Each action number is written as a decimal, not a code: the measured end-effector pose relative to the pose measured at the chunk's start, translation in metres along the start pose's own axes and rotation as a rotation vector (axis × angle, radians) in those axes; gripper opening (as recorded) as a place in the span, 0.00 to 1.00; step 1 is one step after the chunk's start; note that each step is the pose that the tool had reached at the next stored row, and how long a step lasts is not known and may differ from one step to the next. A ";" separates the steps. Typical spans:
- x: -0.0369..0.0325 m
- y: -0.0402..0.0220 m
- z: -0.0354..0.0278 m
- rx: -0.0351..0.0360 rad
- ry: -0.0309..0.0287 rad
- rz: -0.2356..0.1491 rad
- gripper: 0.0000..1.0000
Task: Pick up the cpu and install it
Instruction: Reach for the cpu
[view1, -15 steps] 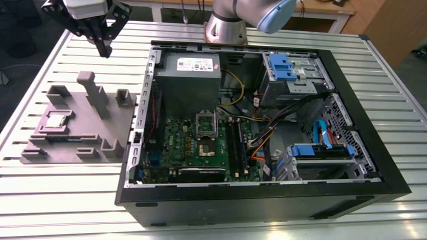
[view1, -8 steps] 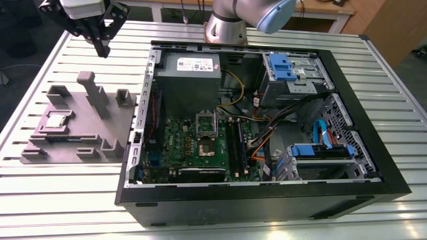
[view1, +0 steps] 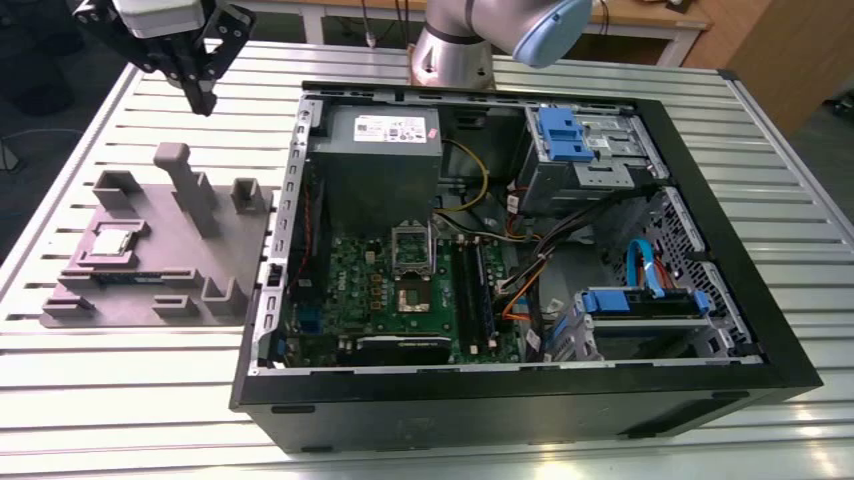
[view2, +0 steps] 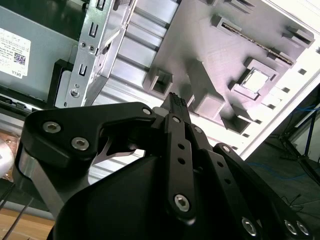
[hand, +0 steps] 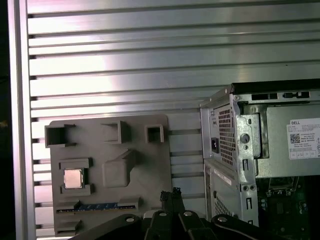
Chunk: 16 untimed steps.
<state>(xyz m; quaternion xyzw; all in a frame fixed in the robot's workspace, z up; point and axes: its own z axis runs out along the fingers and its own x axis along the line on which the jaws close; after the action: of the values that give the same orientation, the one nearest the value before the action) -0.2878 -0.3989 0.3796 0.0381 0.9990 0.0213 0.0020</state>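
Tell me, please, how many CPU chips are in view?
1. The cpu lies in a recess of the grey tray, outside the computer case; another could be hidden inside.

Cpu uncovered from above; tall tray post nearby.

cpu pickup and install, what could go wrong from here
The cpu lies in a walled pocket of the tray, so the gripper could catch a wall instead of the chip. In the exterior view, the tall post stands near the line from gripper to cpu, and a low approach might bump it. The socket sits close to cables, leaving little room.
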 end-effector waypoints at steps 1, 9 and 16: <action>0.0004 0.0000 0.0000 0.0000 0.0001 0.000 0.10; 0.0030 -0.0002 0.0001 0.0000 0.0001 0.000 0.10; 0.0053 -0.0004 0.0002 0.0001 0.0006 0.000 0.10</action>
<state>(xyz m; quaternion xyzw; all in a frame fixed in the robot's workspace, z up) -0.2931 -0.3989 0.3794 0.0381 0.9990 0.0212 0.0017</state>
